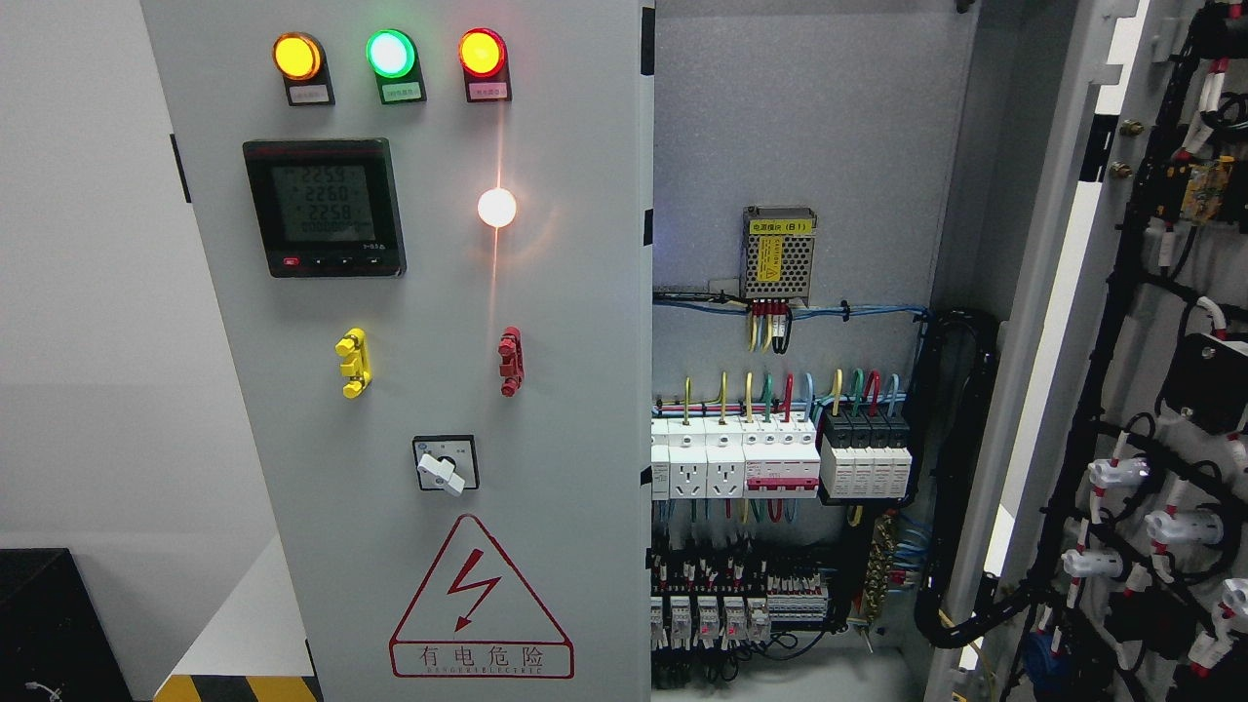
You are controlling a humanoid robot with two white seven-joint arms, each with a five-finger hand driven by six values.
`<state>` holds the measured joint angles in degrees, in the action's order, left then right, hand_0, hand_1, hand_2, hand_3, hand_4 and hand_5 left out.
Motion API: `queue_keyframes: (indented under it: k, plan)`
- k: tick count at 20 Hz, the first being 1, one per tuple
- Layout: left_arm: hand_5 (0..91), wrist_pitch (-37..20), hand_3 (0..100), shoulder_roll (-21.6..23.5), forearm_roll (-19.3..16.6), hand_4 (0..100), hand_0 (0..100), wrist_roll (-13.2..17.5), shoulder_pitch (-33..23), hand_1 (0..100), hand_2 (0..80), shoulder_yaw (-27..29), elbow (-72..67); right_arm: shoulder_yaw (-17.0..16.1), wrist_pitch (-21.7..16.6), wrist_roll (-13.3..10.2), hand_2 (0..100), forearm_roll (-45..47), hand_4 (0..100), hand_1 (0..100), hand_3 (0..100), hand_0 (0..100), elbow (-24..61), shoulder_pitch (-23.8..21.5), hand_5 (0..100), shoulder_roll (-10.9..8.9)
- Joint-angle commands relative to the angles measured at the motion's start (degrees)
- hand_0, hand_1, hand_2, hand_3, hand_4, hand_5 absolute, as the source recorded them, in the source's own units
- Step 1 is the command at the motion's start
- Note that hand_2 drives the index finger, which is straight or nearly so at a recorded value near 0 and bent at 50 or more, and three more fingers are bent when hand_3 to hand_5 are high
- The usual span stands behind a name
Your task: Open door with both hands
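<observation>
Standing in front of this electrical cabinet and neither robot hand is anywhere in sight, so I can't tell if they're spread, curled or holding anything.

The right door [1121, 390] is swung well out, showing its inner face with black cable looms and the backs of switches. That leaves the cabinet interior [799, 146] exposed: a small power supply [778, 253] up on the back plate, and a row of breakers [780, 458] below it with coloured wires feeding in from above.

The left door [546, 390] looks shut, or close to it. It carries three lit indicator lamps [390, 54], a digital meter [324, 207], a yellow handle [353, 363], a red handle [509, 361], a rotary switch [445, 464] and a high-voltage warning triangle [480, 604].

My guess is the right side is done, and the left door is what's still left.
</observation>
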<state>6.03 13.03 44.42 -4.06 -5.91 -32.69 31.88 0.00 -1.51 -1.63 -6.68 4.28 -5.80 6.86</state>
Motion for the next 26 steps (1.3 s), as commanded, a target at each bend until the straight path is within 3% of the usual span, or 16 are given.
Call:
queue_keyframes:
  k: [1,3,7,17,20,26]
  plan:
    - [0.0,-0.32,0,-6.25,-5.49,0,0,0.36,0.38,0,0.0,0.79,-19.29,0.88,0.02,-0.04,0,0.00,0,0,0,19,0.03,0.00,0,0.00]
    - [0.0,-0.50,0,-7.13,-6.19,0,0,0.36,0.46,0,0.0,0.61,-21.59,0.97,0.02,-0.04,0,0.00,0,0,0,19,0.03,0.00,0,0.00]
    - [0.0,-0.58,0,-8.89,-11.36,0,0,0.36,0.38,0,0.0,0.87,-22.91,0.88,0.02,-0.04,0,0.00,0,0,0,19,-0.06,0.00,0,0.00]
    - [0.0,-4.10,0,-10.83,-13.57,0,0,0.19,0.46,0,0.0,3.07,-27.84,0.88,-0.07,-0.04,0,0.09,0,0,0,19,0.81,-0.44,0,0.00]
    - [0.0,-4.89,0,-10.83,-13.57,0,0,0.28,0.46,0,0.0,3.25,-27.84,0.97,-0.07,-0.04,0,0.09,0,0,0,19,7.39,-2.19,0,0.00]
    - [0.0,-5.16,0,-10.74,-14.71,0,0,0.36,0.55,0,0.0,3.33,-27.75,1.49,-0.25,-0.04,0,0.09,0,0,0,19,29.79,-8.60,0,-0.88]
